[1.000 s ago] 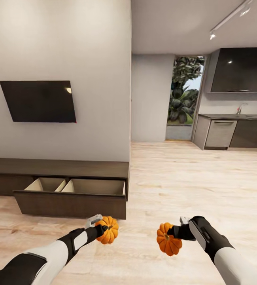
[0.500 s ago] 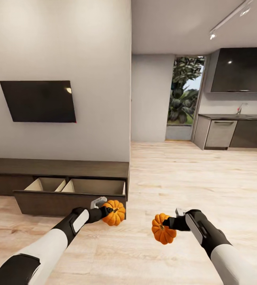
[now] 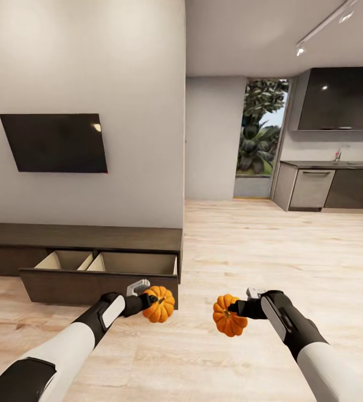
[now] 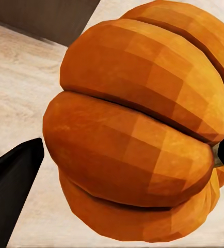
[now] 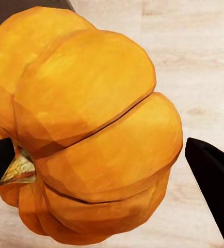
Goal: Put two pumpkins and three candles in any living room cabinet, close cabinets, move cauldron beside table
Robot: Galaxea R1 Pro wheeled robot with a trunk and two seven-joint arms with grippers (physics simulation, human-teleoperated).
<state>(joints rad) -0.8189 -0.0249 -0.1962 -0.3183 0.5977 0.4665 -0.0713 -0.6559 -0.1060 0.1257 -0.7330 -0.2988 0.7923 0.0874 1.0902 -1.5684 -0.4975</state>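
I hold two orange ribbed pumpkins above the wooden floor. My left gripper (image 3: 151, 303) is shut on one pumpkin (image 3: 159, 305) (image 4: 138, 129), just in front of the right end of the cabinet's pulled-out drawer (image 3: 100, 277). My right gripper (image 3: 234, 309) is shut on the other pumpkin (image 3: 229, 316) (image 5: 86, 129), further right over bare floor. The cabinet (image 3: 81, 237) is a long, low, dark brown unit against the wall; its open drawer shows pale compartments with nothing visible in them. In the wrist views, black fingertips (image 4: 11, 175) (image 5: 212, 170) flank each pumpkin.
A dark TV (image 3: 56, 142) hangs on the wall above the cabinet. Light wood floor stretches to the right toward a kitchen with dark cupboards (image 3: 340, 100), a counter (image 3: 329, 164) and a doorway with plants (image 3: 259, 134).
Both arms have reached forward with their pumpkins. The left pumpkin went up to the drawer front, then dipped slightly. The right pumpkin moved forward and to the left.
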